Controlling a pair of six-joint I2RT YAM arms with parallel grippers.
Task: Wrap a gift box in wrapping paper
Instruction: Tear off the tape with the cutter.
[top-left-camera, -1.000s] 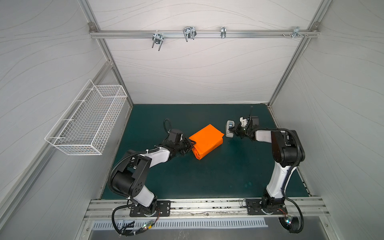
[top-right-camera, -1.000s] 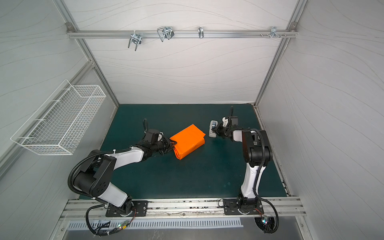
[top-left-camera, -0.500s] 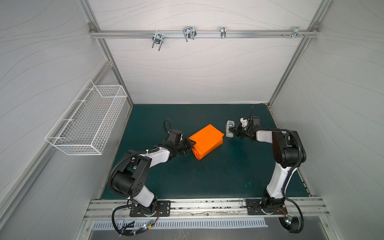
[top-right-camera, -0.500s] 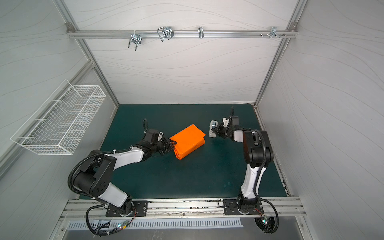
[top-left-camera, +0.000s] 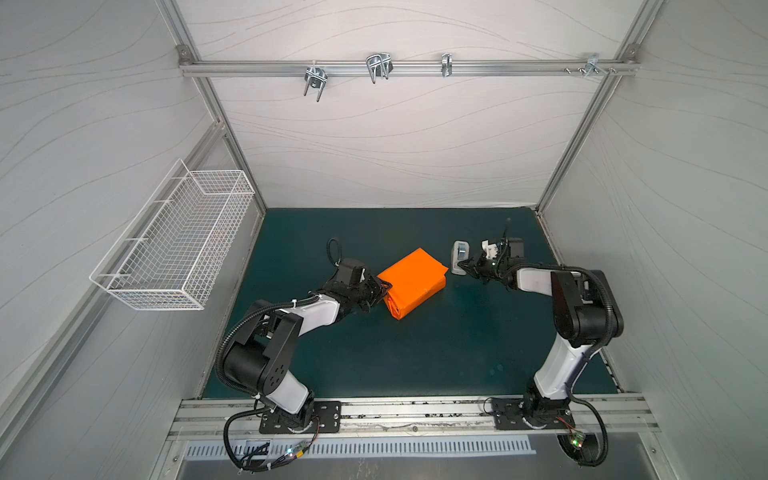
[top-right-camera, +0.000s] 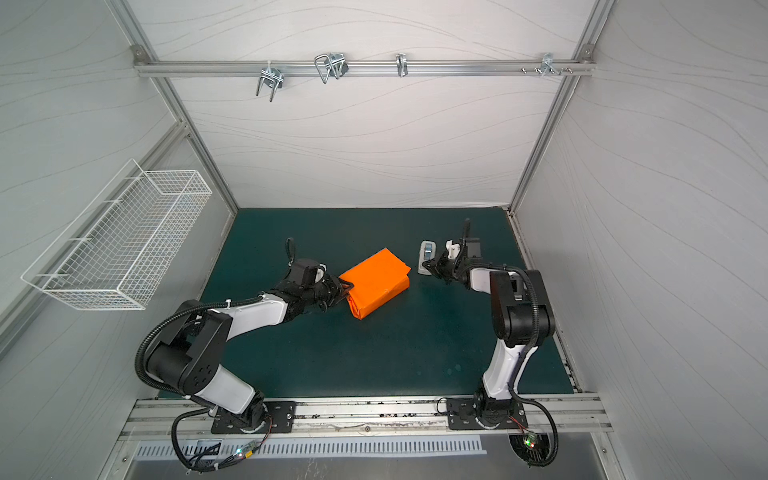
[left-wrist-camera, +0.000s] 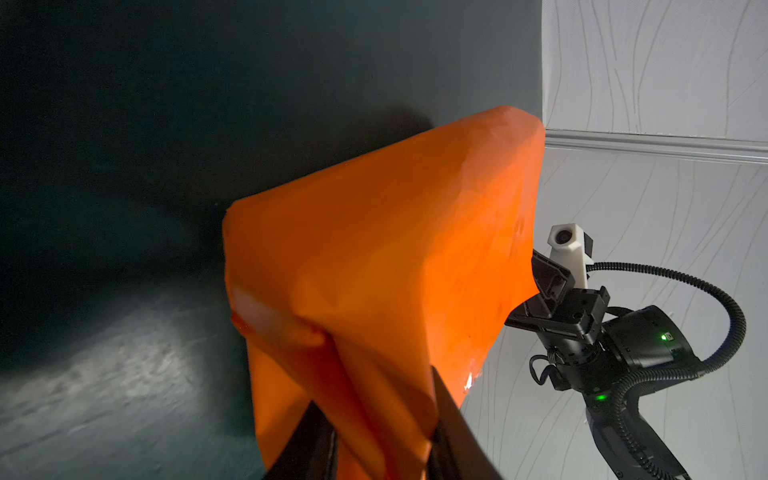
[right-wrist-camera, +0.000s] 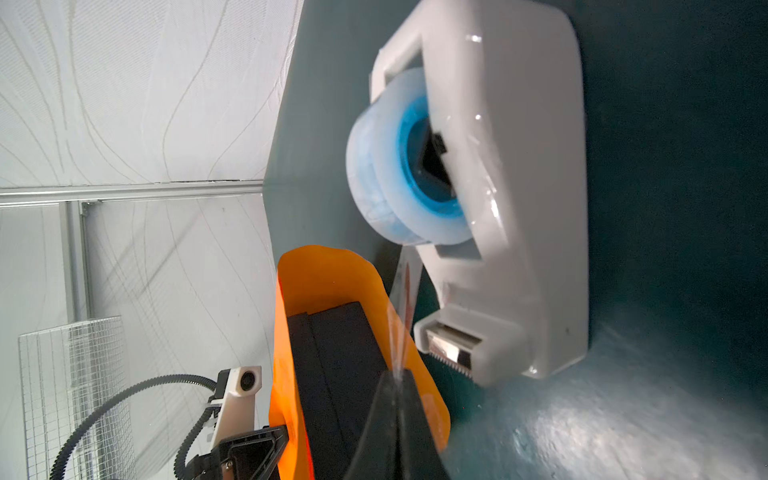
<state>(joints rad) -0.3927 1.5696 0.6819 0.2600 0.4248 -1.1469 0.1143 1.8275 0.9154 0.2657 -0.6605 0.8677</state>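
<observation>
gift box (right-wrist-camera: 332, 374) 1 | wrapping paper (top-left-camera: 412, 281) 1 | tape dispenser (top-left-camera: 459, 257) 1

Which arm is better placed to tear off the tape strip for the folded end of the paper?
Right. The right tool is shut on the tape strip drawn from the tape dispenser; the left tool is busy pinching the wrapping paper at its folded end.

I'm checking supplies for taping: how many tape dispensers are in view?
1. The tape dispenser stands on the green mat beside the wrapping paper, at the right gripper, which pinches its tape strip. A second could be hidden, but none shows.
</observation>
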